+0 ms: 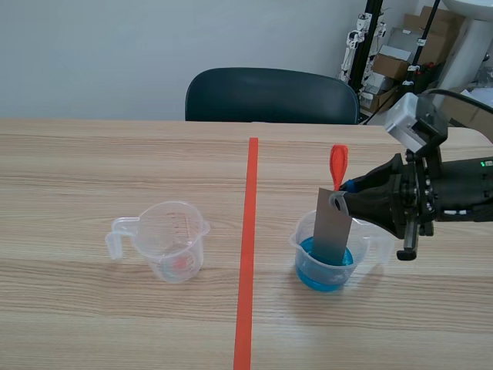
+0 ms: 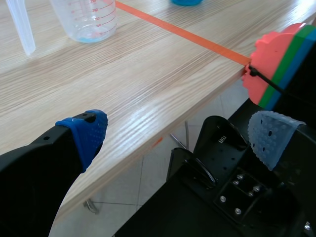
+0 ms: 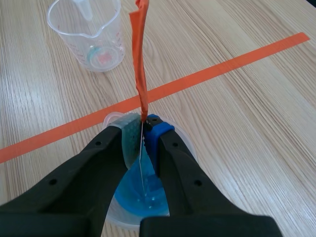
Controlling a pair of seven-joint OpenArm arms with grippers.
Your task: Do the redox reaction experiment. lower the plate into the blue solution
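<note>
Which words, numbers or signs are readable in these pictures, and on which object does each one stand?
None reads clearly.
Red scale numbers on the clear plastic measuring cup: too blurred to read.
Labels on the brown cardboard boxes in the background: too small to read.
Grey metal plate and clear cup of blue solution: no print visible.

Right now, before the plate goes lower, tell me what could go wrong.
1. The plate leans slightly in the cup; pressing down might tip it and spill the blue liquid.
2. The right gripper pinches only the plate's top edge, so it may slip or swing.
3. Lower, the gripper may hit the cup's rim.
</note>
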